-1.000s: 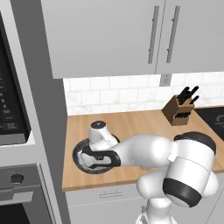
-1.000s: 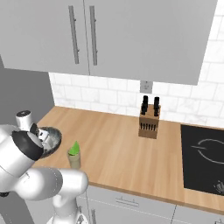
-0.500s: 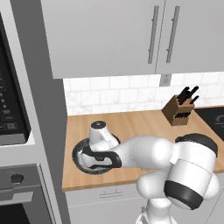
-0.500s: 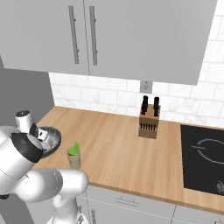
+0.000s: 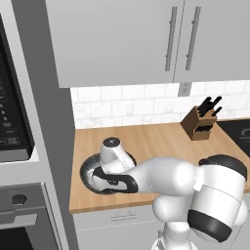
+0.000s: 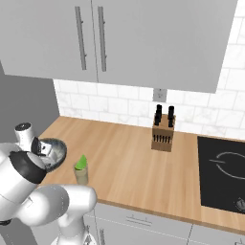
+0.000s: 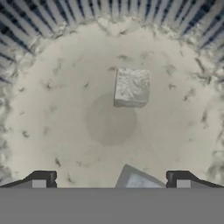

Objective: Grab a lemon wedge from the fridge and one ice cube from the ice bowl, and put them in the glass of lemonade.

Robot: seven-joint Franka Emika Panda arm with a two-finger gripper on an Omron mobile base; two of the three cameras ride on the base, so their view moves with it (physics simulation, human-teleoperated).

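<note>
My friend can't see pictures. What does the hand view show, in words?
A pale ice cube sits near the middle of the ice bowl, seen from straight above. The tool is open over the bowl, its two dark tips apart at the bottom, with the corner of a second ice cube between them.

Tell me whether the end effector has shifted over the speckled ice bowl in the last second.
No. In the left base view the end effector stays over the dark speckled ice bowl, the same way off the wooden knife block.

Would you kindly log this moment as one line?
gripper: open | over: ice bowl | ice cube: loose | glass: lemon wedge in
</note>
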